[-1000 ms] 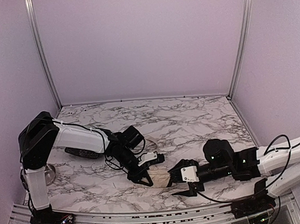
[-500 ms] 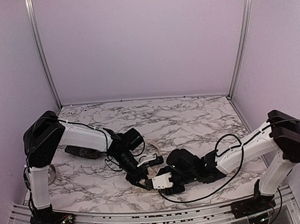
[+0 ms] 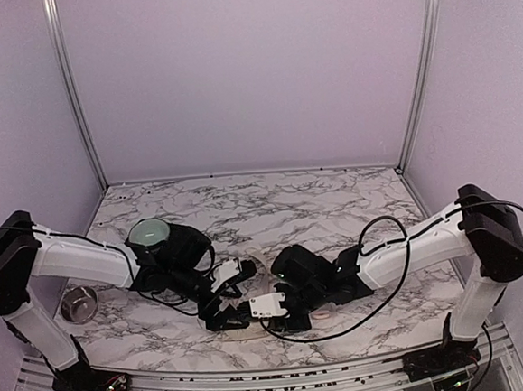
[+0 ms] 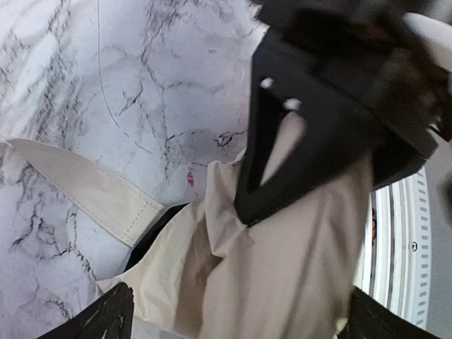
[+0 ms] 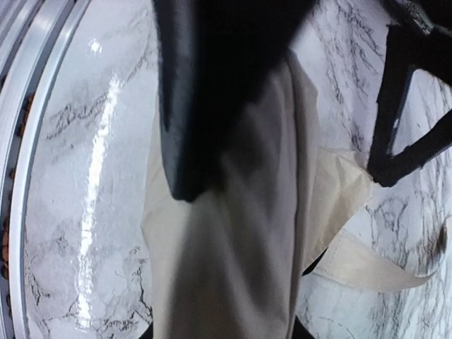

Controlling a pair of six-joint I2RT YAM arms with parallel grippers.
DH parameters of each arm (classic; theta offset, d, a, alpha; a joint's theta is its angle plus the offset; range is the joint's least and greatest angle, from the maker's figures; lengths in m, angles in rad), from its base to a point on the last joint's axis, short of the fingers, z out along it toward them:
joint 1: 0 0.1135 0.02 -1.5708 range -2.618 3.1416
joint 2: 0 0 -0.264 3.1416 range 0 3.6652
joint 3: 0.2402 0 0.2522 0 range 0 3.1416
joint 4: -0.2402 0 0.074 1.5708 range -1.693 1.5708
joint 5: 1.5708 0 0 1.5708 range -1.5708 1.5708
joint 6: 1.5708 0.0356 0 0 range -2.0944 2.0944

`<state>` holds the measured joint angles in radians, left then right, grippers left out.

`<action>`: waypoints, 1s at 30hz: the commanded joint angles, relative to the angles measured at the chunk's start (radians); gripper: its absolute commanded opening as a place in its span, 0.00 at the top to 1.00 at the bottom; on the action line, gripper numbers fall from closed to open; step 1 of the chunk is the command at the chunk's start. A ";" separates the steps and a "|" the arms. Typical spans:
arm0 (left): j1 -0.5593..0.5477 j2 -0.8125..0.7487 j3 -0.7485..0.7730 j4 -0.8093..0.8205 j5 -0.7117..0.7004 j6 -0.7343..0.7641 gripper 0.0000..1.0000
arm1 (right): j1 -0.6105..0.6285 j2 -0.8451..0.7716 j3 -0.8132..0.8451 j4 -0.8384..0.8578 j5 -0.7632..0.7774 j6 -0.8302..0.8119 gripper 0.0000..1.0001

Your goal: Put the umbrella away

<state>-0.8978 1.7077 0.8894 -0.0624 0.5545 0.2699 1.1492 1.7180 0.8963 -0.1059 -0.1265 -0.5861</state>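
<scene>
Soft, even, faintly violet light fills the overhead view, casting only weak shadows on the marble table (image 3: pixel 334 199). The right wrist view has a white glare streak at 9 o'clock, and the umbrella (image 5: pixel 233 233) is smeared. The left wrist view is sharper, blurring at 5 and 7 o'clock.

The left arm (image 3: pixel 76 258) and right arm (image 3: pixel 420 248) share one build: glossy white tubular links between bulky black joint housings, rising from black bases (image 3: pixel 76 378). Thin black cables (image 3: pixel 386 218) loop loosely beside the links. The fingers (image 4: pixel 248 176) are matte black with a triangular cut-out and two pale screw heads, and a small white plate (image 3: pixel 268 305) sits behind them.
</scene>
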 commanded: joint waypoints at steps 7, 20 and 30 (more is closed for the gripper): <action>-0.121 -0.485 -0.403 0.408 -0.335 0.160 0.01 | -0.134 0.256 0.155 -0.428 -0.384 0.222 0.83; -0.285 -0.132 -0.190 0.235 -0.765 0.381 0.01 | -0.254 0.343 0.208 -0.382 -0.638 0.309 0.84; -0.282 0.039 -0.092 0.031 -0.613 0.329 0.58 | -0.294 0.302 0.210 -0.288 -0.663 0.343 0.75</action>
<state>-1.1854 1.7081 0.8116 0.0910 -0.1101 0.6151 0.8616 2.0041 1.1404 -0.3496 -0.8707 -0.2840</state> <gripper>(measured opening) 0.453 0.272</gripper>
